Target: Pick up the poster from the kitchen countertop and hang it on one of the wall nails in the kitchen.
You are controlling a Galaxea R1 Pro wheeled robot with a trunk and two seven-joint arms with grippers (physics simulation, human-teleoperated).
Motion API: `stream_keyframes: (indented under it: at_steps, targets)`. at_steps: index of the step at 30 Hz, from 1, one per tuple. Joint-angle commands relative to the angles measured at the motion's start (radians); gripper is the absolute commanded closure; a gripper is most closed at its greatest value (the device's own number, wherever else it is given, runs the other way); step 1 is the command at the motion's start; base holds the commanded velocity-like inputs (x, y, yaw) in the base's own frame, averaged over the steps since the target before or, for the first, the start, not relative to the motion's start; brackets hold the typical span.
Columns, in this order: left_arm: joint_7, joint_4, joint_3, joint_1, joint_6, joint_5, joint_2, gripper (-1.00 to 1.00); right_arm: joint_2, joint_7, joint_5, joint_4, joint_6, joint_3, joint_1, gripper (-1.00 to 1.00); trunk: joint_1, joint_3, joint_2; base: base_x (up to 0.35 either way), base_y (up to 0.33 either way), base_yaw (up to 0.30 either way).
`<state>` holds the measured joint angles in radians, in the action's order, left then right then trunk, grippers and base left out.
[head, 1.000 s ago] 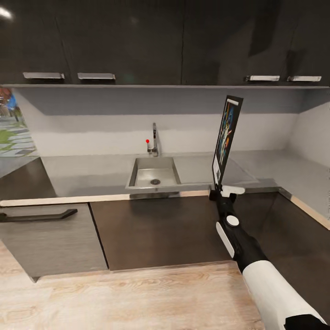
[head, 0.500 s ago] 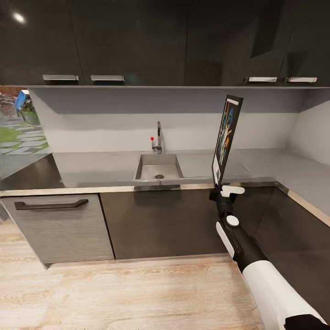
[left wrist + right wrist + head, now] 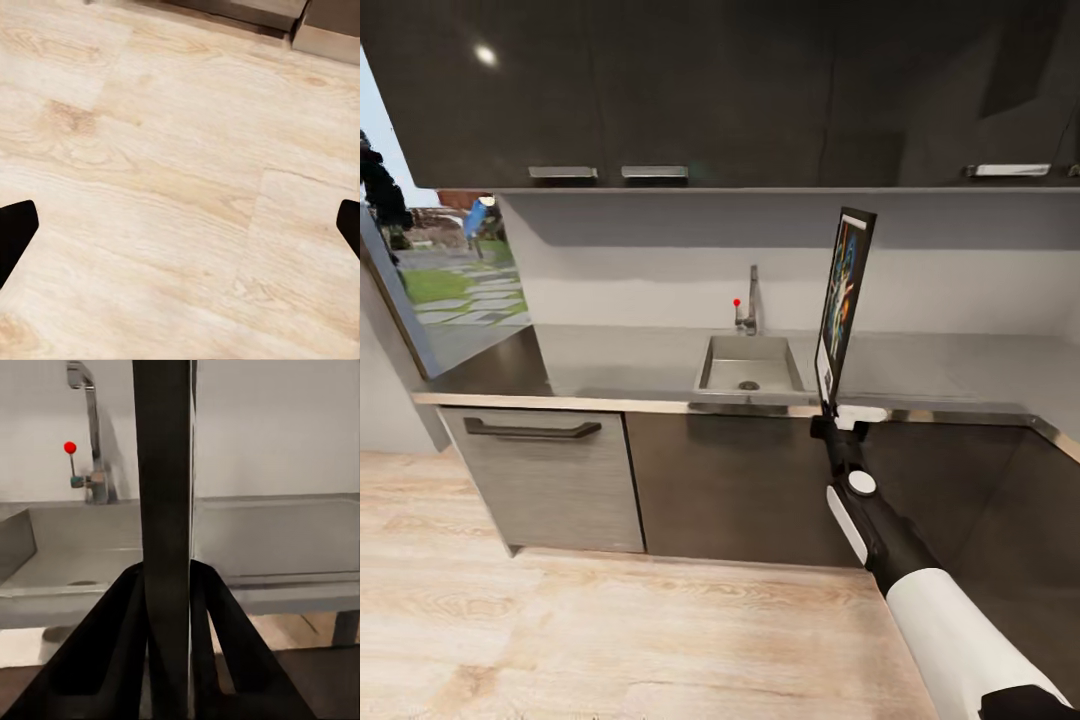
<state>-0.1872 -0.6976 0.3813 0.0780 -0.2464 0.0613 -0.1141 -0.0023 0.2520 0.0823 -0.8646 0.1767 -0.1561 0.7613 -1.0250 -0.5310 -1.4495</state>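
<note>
Along the far wall, dark upper cabinets (image 3: 660, 90) hang above the grey kitchen countertop (image 3: 630, 365), which holds a steel sink (image 3: 748, 368) and a tap (image 3: 750, 300) with a red knob. Below it, pale wood floor (image 3: 610, 630) spreads out. Before the counter's front edge, the right gripper (image 3: 838, 418) clamps the bottom edge of the upright poster (image 3: 843, 300), seen nearly edge-on. Over the floor, the left gripper (image 3: 180, 225) has its fingers spread wide, holding nothing.
</note>
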Motion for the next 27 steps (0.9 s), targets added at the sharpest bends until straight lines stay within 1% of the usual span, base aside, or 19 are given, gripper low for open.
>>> stream_keyframes:
  at_steps: [1, 5, 7, 10, 14, 20, 27]
  targets:
    - [-0.009, -0.002, 0.002, 0.000, 0.000, 0.006, 0.000, -1.00, -0.001, 0.002, 0.011, 0.001, 0.006, -0.006, 0.001, 1.00, 0.000, -0.001, -0.001, 0.000, 0.000, 0.289]
    - [-0.015, 0.000, -0.001, 0.000, -0.004, 0.005, -0.001, -1.00, -0.001, 0.003, 0.011, 0.001, 0.006, -0.014, 0.001, 1.00, 0.000, -0.001, -0.001, -0.103, 0.018, 0.290]
    - [-0.049, 0.001, -0.001, 0.000, -0.006, 0.004, -0.002, -1.00, 0.000, 0.003, 0.011, 0.001, 0.006, -0.015, 0.001, 1.00, 0.000, -0.001, -0.001, -0.261, 0.069, 0.280]
    - [-0.082, 0.002, 0.000, 0.000, -0.007, 0.003, -0.002, -1.00, 0.000, 0.003, 0.011, 0.001, 0.006, -0.015, 0.001, 1.00, 0.000, -0.001, -0.001, -0.292, 0.077, 0.167]
    - [-0.091, 0.003, 0.000, 0.000, -0.007, 0.003, -0.002, -1.00, 0.000, 0.003, 0.011, 0.001, 0.006, -0.016, 0.001, 1.00, 0.000, -0.001, -0.001, -0.236, 0.047, 0.177]
    - [-0.097, 0.003, 0.001, 0.000, -0.005, 0.003, -0.003, -1.00, 0.001, 0.003, 0.011, 0.001, 0.006, -0.016, 0.001, 1.00, 0.000, -0.001, -0.001, -0.057, 0.023, 0.265]
    - [-0.098, 0.003, 0.003, 0.000, -0.005, 0.003, -0.003, -1.00, 0.001, 0.003, 0.011, 0.002, 0.005, -0.017, 0.001, 1.00, 0.000, -0.001, -0.001, -0.008, 0.201, 0.287]
